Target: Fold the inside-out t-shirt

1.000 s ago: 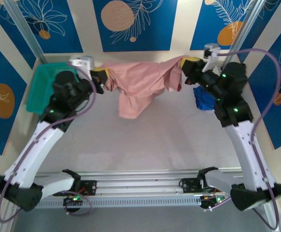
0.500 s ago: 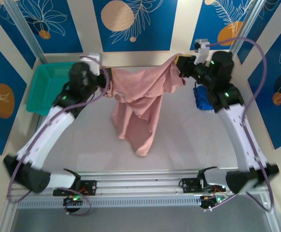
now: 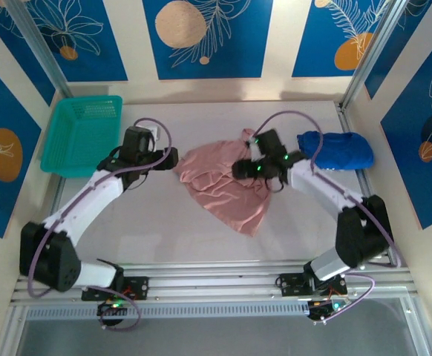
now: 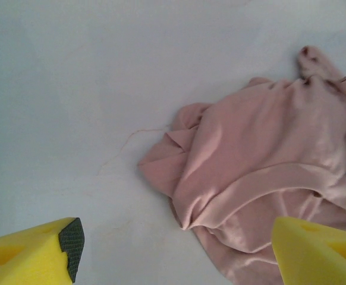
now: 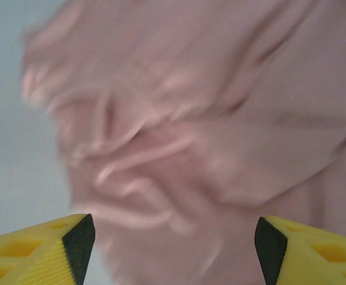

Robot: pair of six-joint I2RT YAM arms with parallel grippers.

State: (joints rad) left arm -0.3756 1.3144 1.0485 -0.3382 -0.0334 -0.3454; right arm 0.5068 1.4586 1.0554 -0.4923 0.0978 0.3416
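The inside-out t-shirt [image 3: 223,185] lies crumpled in a salmon-pink heap at the middle of the table. My left gripper [image 3: 173,158] hovers just left of the heap, open, with nothing between its yellow fingers [image 4: 33,254]; the cloth's folded left edge [image 4: 262,172] lies ahead and to the right of it. My right gripper [image 3: 240,169] hangs over the heap's upper right part, also open and empty. In the right wrist view the blurred pink cloth [image 5: 208,136] spreads below the wide-apart fingers [image 5: 42,249].
A teal basket [image 3: 82,133] stands at the back left corner. A royal-blue garment [image 3: 336,150] lies bunched at the right edge of the table [image 3: 164,237]. A thin loose thread [image 4: 128,145] trails on the table left of the pink cloth.
Both grippers held the t-shirt stretched up in the air between them. They have come down and opened, and the t-shirt has dropped onto the table in a heap.
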